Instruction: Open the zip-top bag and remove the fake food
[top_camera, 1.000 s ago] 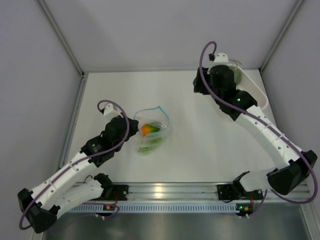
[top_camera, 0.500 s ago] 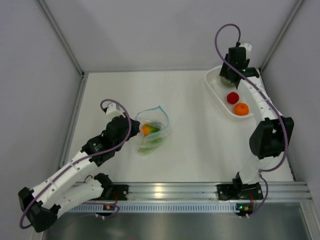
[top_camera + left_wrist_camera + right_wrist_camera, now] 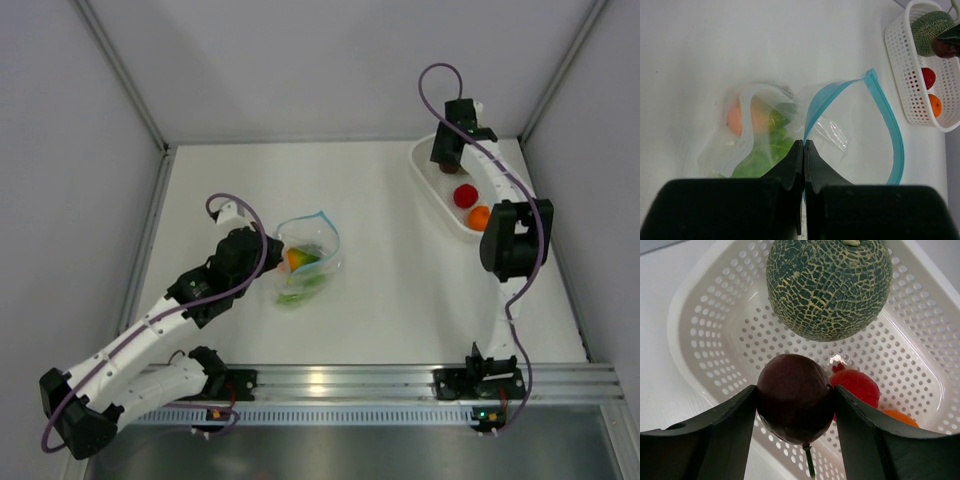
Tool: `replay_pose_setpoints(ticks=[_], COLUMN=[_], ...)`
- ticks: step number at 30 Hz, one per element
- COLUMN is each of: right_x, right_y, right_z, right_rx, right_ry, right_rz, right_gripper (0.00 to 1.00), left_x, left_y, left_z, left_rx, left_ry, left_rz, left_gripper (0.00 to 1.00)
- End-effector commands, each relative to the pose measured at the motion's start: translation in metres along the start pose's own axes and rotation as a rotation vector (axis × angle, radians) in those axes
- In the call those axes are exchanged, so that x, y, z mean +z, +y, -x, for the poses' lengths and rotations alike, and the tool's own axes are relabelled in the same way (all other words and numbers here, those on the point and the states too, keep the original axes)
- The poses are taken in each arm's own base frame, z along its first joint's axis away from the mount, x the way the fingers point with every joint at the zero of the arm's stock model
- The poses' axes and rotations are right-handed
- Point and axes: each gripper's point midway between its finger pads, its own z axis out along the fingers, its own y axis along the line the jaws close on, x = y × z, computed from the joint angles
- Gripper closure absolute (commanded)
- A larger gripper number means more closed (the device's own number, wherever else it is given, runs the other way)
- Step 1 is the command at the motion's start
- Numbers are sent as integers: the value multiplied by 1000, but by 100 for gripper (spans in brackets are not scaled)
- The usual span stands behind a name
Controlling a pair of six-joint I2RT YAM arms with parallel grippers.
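The zip-top bag (image 3: pixel 855 135) lies open on the table, its blue zip strip (image 3: pixel 895 145) forming a wide loop. My left gripper (image 3: pixel 804 144) is shut on the bag's near rim. An orange piece (image 3: pixel 735 117) and leafy green (image 3: pixel 757 162) fake food remain inside. From above, the bag (image 3: pixel 305 262) lies just right of the left gripper (image 3: pixel 272 255). My right gripper (image 3: pixel 795 400) is opening around a dark red piece (image 3: pixel 795 390) and hovers over the white basket (image 3: pixel 715 325). In that basket lie the melon (image 3: pixel 829 287), a red ball (image 3: pixel 857 387) and an orange ball (image 3: pixel 900 416).
The white perforated basket (image 3: pixel 425 175) stands at the back right beside the enclosure wall. The right arm (image 3: pixel 505 235) is folded tall along the basket's near side. Grey walls close the table on the left, back and right.
The right arm has swung and folded upright, bringing its gripper with the dark red piece over the basket's far end. The left gripper keeps its hold on the bag, hardly moving.
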Motion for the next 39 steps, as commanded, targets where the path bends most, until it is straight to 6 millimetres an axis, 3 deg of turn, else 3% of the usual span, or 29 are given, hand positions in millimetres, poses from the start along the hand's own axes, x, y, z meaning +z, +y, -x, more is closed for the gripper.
replay_pose_setpoints(ticks=[1,4,10,11,14,15,16,18,20,21,23,24,25,27,29,30,33,35,39], right_x=[-8,-11,-39,-55,-78,-97,-104,-132,-150,-171,-189,-212,-220,-256,-273,-293,-326,-341,-369], right_y=[1,3,5,9,22,25,36,46,64,77,87,101,105,122,134,147,176,190,221], right_z=[26,27,38,47,41,50,40,42,29,27,17,12,4,-4,-18,-27,-61,-75,-123], right_rx=[8,7,20,28,18,31,13,11,-17,-33,-69,-93,-107,-132,-155,-180,-238,-253,-345], right_ry=[-37,-34,-61,-90,-106,-146,-136,-167,-163,-185,-190,-209,-207,-239,-237,-245,-206,-195,-138], right_rz=[32,48,97,128,185,211,238,287,329,373,390,424,431,513,565,622,767,828,934], right_gripper=[38,23,25,26,31,33,36,39,45,46,49,50,51,53,54,54,55,55,57], left_x=[-4,-4,-4,-4,-5,-4,-5,-4,-3,-3,-3,-4,-4,-5,-5,-6,-5,-5,-4], left_y=[-16,-19,-23,-23,-25,-25,-27,-29,-32,-33,-34,-35,-36,-37,-37,-38,-40,-40,-47], left_z=[16,17,18,18,21,21,22,23,24,24,24,25,26,27,29,30,31,30,28], left_rx=[0,1,-3,-5,-12,-14,-16,-22,-25,-27,-31,-33,-36,-38,-41,-45,-55,-60,-77], left_ry=[-27,-25,-19,-19,-26,-27,-28,-27,-24,-23,-23,-24,-25,-28,-34,-36,-38,-34,-18], left_rz=[-37,-45,-54,-53,-54,-53,-56,-60,-61,-63,-62,-67,-68,-71,-72,-74,-73,-73,-98], left_gripper=[100,100,100,100,100,100,100,100,100,100,100,100,100,100,100,100,100,100,100])
